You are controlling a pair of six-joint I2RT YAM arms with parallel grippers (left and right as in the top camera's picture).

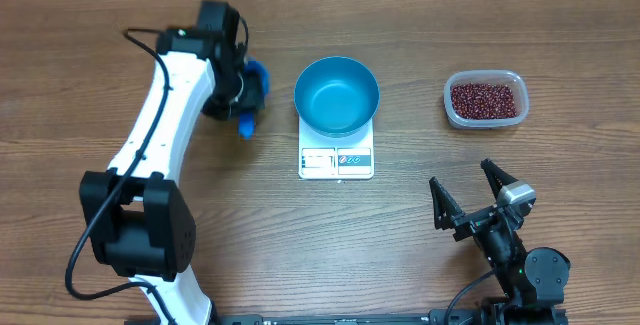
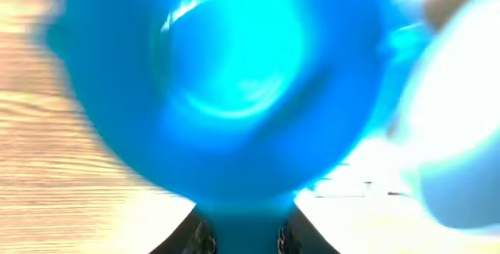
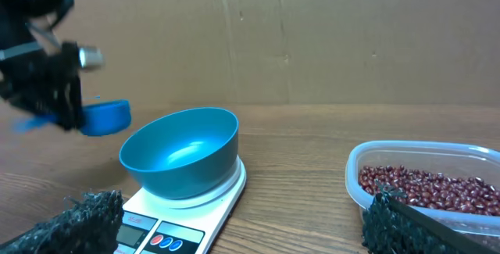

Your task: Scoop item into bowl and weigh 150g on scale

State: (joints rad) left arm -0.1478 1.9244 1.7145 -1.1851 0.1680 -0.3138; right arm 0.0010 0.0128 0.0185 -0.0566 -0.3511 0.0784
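So, early days: bowl (image 1: 336,95) sits empty on the scale (image 1: 336,162) mid-table, beans (image 1: 485,100) all in the tub (image 1: 452,115) toward the table's right edge; left gripper (image 1: 241,102) pinches the scoop (image 1: 254,73), right gripper (image 1: 462,173) spread wide

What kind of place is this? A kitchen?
Probably a robot lab, not a kitchen: robot arms at a wooden table, a cardboard wall behind, and a blue bowl on a scale near a tub of beans.

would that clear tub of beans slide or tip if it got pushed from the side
Probably slides rather than tips: the tub is low and wide. The beans lie loose, so they would likely shift inside. Its clear plastic walls may flex.
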